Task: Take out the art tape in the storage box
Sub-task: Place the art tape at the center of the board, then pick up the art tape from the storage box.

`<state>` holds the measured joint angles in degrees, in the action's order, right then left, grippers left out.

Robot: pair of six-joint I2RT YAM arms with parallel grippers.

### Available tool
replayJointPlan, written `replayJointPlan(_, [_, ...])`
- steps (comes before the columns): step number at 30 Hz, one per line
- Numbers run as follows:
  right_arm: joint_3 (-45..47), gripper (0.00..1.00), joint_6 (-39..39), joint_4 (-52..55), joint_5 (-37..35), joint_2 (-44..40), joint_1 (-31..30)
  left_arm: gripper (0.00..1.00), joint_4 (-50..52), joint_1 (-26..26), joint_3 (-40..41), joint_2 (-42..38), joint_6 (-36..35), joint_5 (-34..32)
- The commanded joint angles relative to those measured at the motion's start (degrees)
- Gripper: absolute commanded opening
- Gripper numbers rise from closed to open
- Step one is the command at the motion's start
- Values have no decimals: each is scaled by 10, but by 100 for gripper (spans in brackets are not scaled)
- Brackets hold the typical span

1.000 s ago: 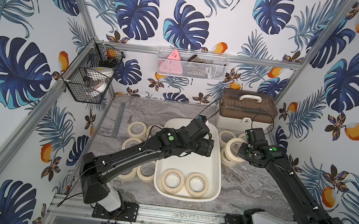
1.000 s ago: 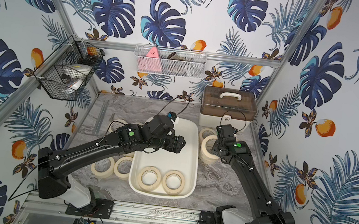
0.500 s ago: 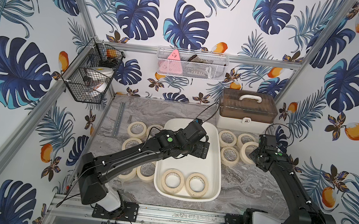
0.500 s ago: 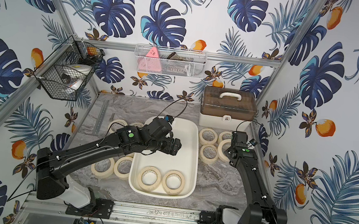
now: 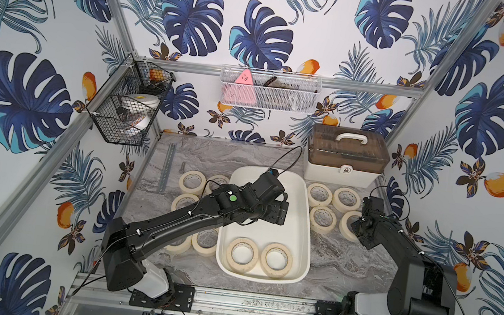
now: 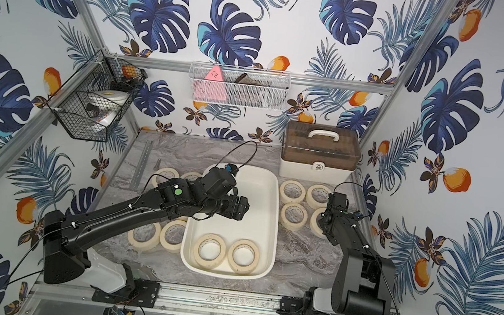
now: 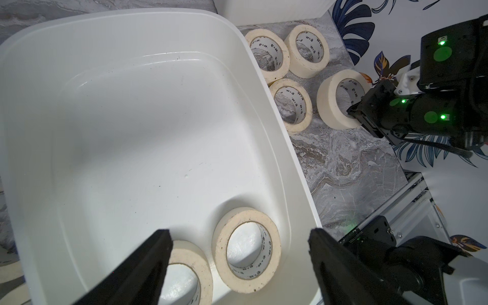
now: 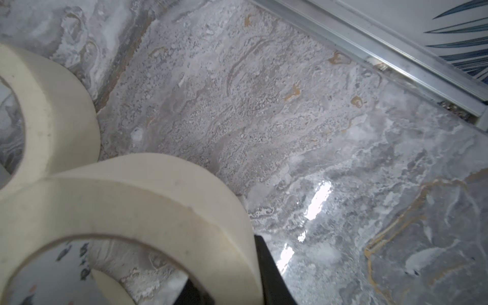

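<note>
Left gripper (image 7: 239,233) spread over two cream art tape rings (image 7: 219,248) in the storage box (image 7: 132,39); right gripper (image 8: 232,280) pinches another ring (image 8: 158,200).

**Two black arms, dotted green**

We see the left arm (image 5: 191,222) and right arm (image 5: 396,242) in matte black, with boxy shoulders on pale grey bases (image 5: 152,279). Round green stickers (image 5: 232,198) mark the joint housings, and thin black cables (image 5: 283,157) loop off them. The left gripper (image 7: 239,232) has black wedge fingers (image 7: 137,269).

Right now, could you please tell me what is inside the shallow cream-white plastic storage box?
Two cream masking-tape rolls lie flat, side by side, at the storage box's near end. The remaining floor looks bare; the black left arm covers a patch in both top views.
</note>
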<state>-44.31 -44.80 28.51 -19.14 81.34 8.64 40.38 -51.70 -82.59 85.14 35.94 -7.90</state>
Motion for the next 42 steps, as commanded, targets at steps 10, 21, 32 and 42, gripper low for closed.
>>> replayJointPlan(10, [-28, 0, 8, -55, 39, 85, -1, 89, 5, 7, 10, -20, 1, -6])
replayJointPlan(21, [-73, 25, 28, -30, 82, 135, 0, 89, 11, 11, 18, -26, 5, -6])
replayJointPlan(32, [-75, 51, 54, -10, 85, 77, 1, 89, 16, 12, 31, -41, 7, -10])
replayJointPlan(42, [-113, 56, 113, 51, 148, -24, 0, 87, 48, 13, 44, -22, -25, -16])
